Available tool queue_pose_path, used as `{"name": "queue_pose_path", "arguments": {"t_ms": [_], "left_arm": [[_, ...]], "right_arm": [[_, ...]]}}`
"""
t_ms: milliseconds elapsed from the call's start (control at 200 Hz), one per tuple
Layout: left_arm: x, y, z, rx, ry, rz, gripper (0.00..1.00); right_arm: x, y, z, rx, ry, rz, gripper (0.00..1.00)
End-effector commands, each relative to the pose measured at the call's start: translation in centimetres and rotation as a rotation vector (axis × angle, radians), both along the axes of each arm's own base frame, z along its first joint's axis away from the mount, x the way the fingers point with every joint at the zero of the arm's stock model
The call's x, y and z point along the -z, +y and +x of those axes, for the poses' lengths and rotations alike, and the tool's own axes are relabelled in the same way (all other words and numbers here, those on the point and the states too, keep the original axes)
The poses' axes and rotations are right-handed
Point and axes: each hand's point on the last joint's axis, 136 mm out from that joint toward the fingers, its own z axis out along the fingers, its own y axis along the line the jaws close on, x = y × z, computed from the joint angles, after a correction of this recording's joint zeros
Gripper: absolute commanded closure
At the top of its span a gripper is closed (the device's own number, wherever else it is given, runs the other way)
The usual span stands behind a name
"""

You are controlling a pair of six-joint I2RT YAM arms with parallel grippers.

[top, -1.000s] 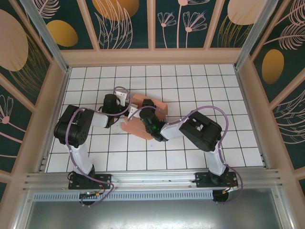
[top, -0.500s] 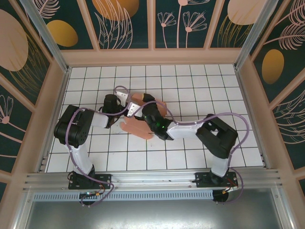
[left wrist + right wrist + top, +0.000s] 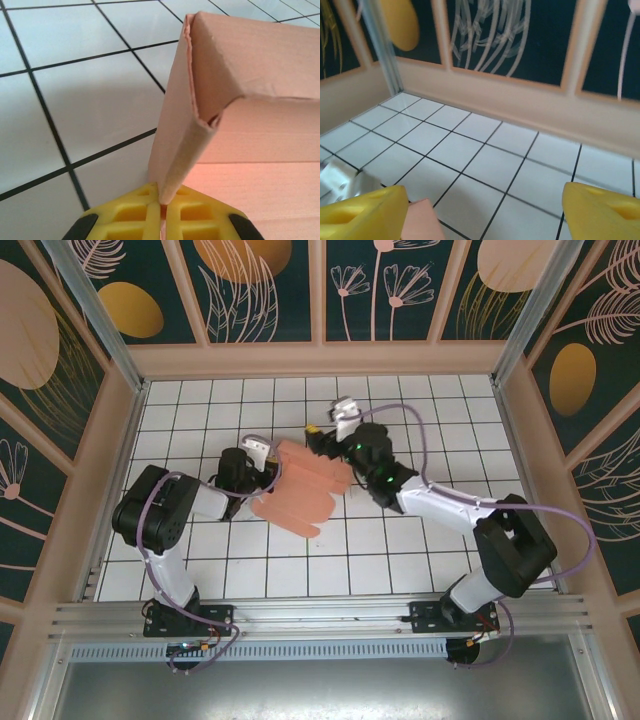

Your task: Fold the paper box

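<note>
Gripping the paper box's [image 3: 300, 490] left fold with the left claw [image 3: 160, 197], hovering the spread, empty right claw [image 3: 482, 210] just far-right of it.

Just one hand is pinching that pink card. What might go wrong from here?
The left hand pinches only a thin folded edge of the salmon-pink card box; it might slip out or tear, since that edge looks ragged. The right hand is open and off the box, so the raised wall may spring back flat.
</note>
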Motion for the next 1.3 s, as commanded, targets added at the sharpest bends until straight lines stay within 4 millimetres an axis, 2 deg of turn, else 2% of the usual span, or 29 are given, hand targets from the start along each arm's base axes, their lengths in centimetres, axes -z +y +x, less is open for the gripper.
{"name": "queue_pose_path", "arguments": {"t_ms": [0,80,125,145,275,360,531,756,1076,1296], "left_arm": [[-2.5,-1.4,0.0,0.019,-0.128,0.025,0.91],[-2.4,-2.3,-0.5,0.04,-0.137,0.043,0.9],[-2.4,-3.0,-0.8,0.058,-0.14,0.052,0.89],[-2.3,-3.3,-0.9,0.066,-0.139,0.056,0.89],[-1.8,-4.6,-1.8,0.121,-0.131,0.043,0.87],[-1.2,-5.2,-2.1,0.149,-0.115,0.049,0.85],[-0.1,-5.4,-2.6,0.173,-0.082,0.056,0.84],[0.8,-5.5,-2.5,0.176,-0.056,0.063,0.84],[1.4,-5.6,-1.6,0.155,-0.04,0.074,0.85],[1.5,-5.7,-1.6,0.155,-0.034,0.069,0.84]], "right_arm": [[1.8,0.3,-0.3,-0.085,0.299,0.225,0.2],[3.7,0.2,0.1,-0.148,0.435,0.221,0.2],[4.8,1.1,-0.8,-0.222,0.507,0.206,0.2],[5.3,0.3,-0.3,-0.227,0.533,0.205,0.2],[9.2,0.5,-1.4,-0.295,0.707,0.108,0.22],[10.4,1.0,-1.9,-0.331,0.757,0.102,0.23],[11.7,2.2,-2.3,-0.39,0.833,0.122,0.28],[13.0,2.8,-1.6,-0.397,0.872,0.124,0.34],[12.3,3.7,-0.2,-0.403,0.871,0.139,0.35],[13.6,4.0,0.1,-0.383,0.931,0.14,0.42]]}}
